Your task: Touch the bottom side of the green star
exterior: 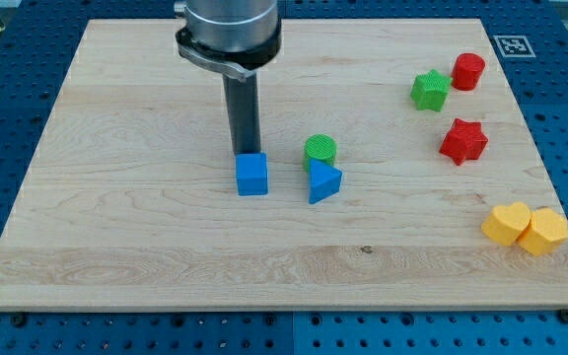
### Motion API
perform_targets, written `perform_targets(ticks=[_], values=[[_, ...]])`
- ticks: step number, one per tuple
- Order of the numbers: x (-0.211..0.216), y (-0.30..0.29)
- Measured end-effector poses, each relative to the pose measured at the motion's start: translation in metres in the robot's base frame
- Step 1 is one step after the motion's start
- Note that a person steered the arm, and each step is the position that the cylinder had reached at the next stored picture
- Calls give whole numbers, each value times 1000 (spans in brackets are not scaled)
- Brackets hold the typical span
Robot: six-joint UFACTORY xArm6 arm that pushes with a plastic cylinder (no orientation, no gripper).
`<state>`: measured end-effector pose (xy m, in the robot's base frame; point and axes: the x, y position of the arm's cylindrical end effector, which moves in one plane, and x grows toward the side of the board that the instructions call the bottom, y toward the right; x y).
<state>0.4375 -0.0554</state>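
The green star lies near the view's top right of the wooden board, touching a red cylinder on its upper right. My tip is far to the star's left, near the board's middle, right at the top edge of a blue cube. The rod rises from there to the arm's grey body at the view's top.
A green cylinder and a blue triangle sit just right of the blue cube. A red star lies below the green star. A yellow heart and a yellow hexagon touch at the lower right.
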Motion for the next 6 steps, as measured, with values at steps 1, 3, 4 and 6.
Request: perform_targets(ticks=[1, 3, 4, 6], values=[[-50, 5], [-58, 146], [-52, 221], [-56, 295]])
